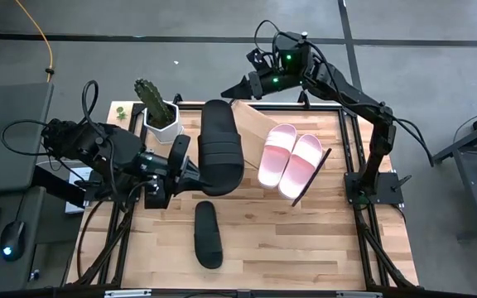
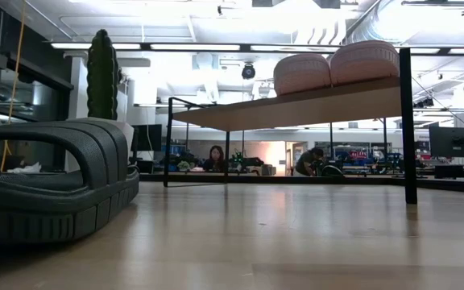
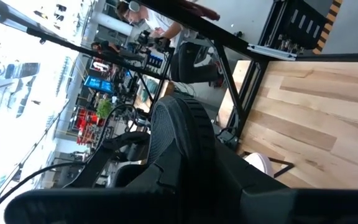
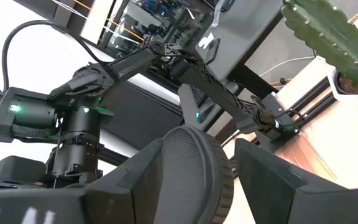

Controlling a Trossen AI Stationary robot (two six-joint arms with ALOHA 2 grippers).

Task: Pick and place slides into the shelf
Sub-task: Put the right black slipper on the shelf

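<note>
Two pale pink slides lie side by side on the slanted wooden shelf, also seen in the low view. One black slide rests sole-down on the tabletop near the front edge. A second black slide is lifted clear above the table, left of the shelf. My left gripper is shut on its left side. My right gripper reaches in from the far right, with the slide's far end between its fingers. My left gripper holds the lifted black slide by its left long edge, close to its near end, coming level from the table's left. Dark fingers and dark slide merge, so the kind of hold does not show. The slide is clear of the table. My right gripper has the slide's rounded far end between its two fingers, one on each side. It comes nearly level from the far right. Only the end of the slide lies between the fingers. Light shows between the end's rounded top and one finger.
A potted cactus in a white pot stands at the far left corner, close behind the lifted slide. The shelf's black wire frame stands on the right half. Bare wood lies to the front right.
</note>
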